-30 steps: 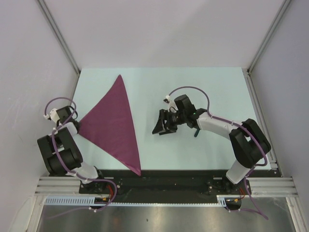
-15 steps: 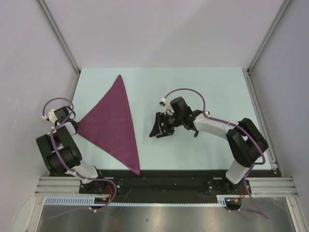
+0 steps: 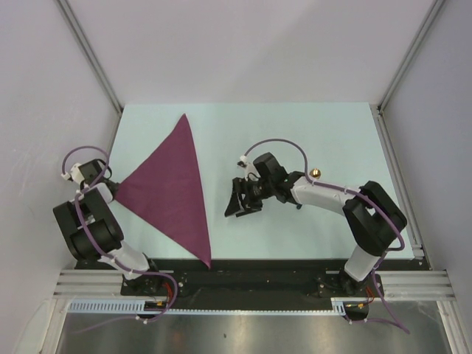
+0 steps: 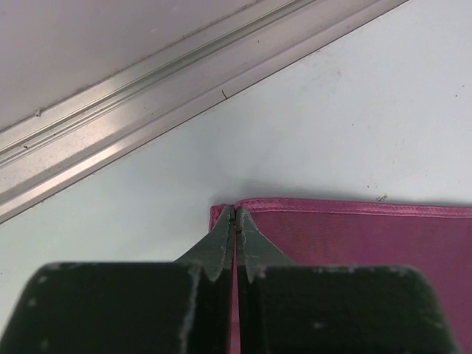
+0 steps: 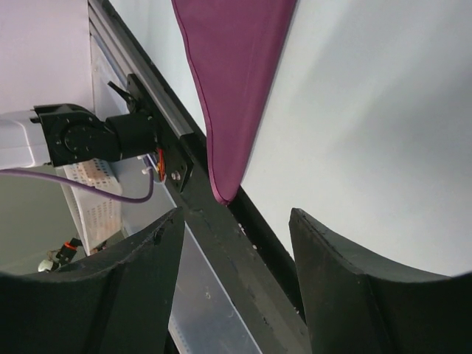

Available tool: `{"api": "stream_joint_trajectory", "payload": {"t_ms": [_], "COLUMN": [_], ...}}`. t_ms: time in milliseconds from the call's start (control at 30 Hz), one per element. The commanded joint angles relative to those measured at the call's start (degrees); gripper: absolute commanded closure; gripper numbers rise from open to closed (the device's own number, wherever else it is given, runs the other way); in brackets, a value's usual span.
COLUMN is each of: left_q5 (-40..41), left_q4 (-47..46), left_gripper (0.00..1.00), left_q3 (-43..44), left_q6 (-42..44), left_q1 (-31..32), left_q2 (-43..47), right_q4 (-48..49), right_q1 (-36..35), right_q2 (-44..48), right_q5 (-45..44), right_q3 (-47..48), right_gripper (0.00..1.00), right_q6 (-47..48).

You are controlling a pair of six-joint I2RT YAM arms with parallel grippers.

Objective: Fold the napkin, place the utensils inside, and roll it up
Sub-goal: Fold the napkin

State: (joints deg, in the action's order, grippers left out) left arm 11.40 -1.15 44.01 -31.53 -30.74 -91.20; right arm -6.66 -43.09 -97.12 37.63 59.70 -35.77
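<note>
Left gripper (image 4: 234, 221) pinching a corner of the thin magenta-purple cloth napkin (image 3: 171, 188), right gripper (image 5: 234, 219) open and empty, I risk skewing the fold.

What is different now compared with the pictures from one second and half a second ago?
The right gripper, open and empty, moved left toward the napkin and a little nearer the front edge of the table. The left gripper, shut on the napkin's left corner, pulled it slightly left. The gold bowl of the spoon, hidden a second ago, now shows. The napkin kept its folded triangle shape.
</note>
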Motion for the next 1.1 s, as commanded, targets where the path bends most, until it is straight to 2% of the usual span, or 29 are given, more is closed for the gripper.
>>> {"api": "stream_joint_trajectory", "payload": {"t_ms": [0, 133, 167, 233, 267, 367, 500, 600, 700, 800, 900, 933, 1033, 1067], "left_q5": [-0.94, -0.68, -0.41, -0.32, -0.41, -0.50, 0.29, 2.22, 4.76, 8.29, 8.82, 8.47, 2.50, -1.17], "left_q4": [-0.79, -0.61, -0.35, -0.17, 0.09, 0.71, 3.34, 5.36, 6.15, 8.18, 9.67, 9.76, 11.07, 11.08], "left_gripper": [0.95, 0.72, 0.57, 0.45, 0.29, 0.10, 0.00, 0.00, 0.00, 0.00, 0.00, 0.00, 0.00, 0.00], "left_q3": [1.96, 1.00, 0.82, 0.03, -0.24, -1.29, -2.35, -2.70, -2.88, -2.18, -1.82, -1.65, 0.81, 2.90], "left_q6": [-0.55, -0.81, -1.08, -1.16, -1.43, -2.30, -3.27, -3.63, -3.63, -3.28, -3.10, -2.40, 0.23, 1.28], "left_q1": [-0.72, -0.81, -0.81, -0.72, -0.72, -0.64, -0.02, 0.94, 3.84, 7.79, 11.66, 13.93, 17.80, 18.78], "left_q2": [-0.21, 0.93, 1.28, 2.51, 3.13, 5.24, 9.45, 12.70, 17.27, 21.75, 26.59, 27.82, 33.88, 36.24], "right_q4": [-1.43, -1.08, -1.17, -0.82, -0.82, -0.73, -1.26, 1.45, 3.23, -3.86, -14.24, -16.70, -24.18, -26.54], "right_q1": [-1.73, -3.84, -4.80, -5.77, -6.21, -8.14, -10.61, -11.14, -8.07, -2.54, 3.00, 5.36, 9.42, 12.47], "right_q2": [-0.53, -1.05, -1.40, -2.63, -3.07, -4.92, -6.24, -5.01, -0.71, 4.03, 8.51, 9.57, 10.90, 10.64], "right_q5": [-0.01, 0.34, 0.60, 1.22, 1.83, 3.76, 4.30, 2.72, -0.26, -7.28, -20.19, -28.23, -39.95, -41.39], "right_q3": [-0.20, -1.08, -1.17, -0.90, -0.82, -0.73, -0.90, -3.09, -6.17, -6.09, -4.07, -3.55, -2.05, -1.35], "right_gripper": [0.36, 0.35, 0.35, 0.35, 0.35, 0.35, 0.36, 0.36, 0.36, 0.36, 0.36, 0.36, 0.35, 0.36], "right_q6": [2.02, 3.33, 3.51, 3.86, 4.21, 5.44, 6.85, 4.58, 2.90, 5.95, 8.78, 9.13, 9.58, 9.75]}}
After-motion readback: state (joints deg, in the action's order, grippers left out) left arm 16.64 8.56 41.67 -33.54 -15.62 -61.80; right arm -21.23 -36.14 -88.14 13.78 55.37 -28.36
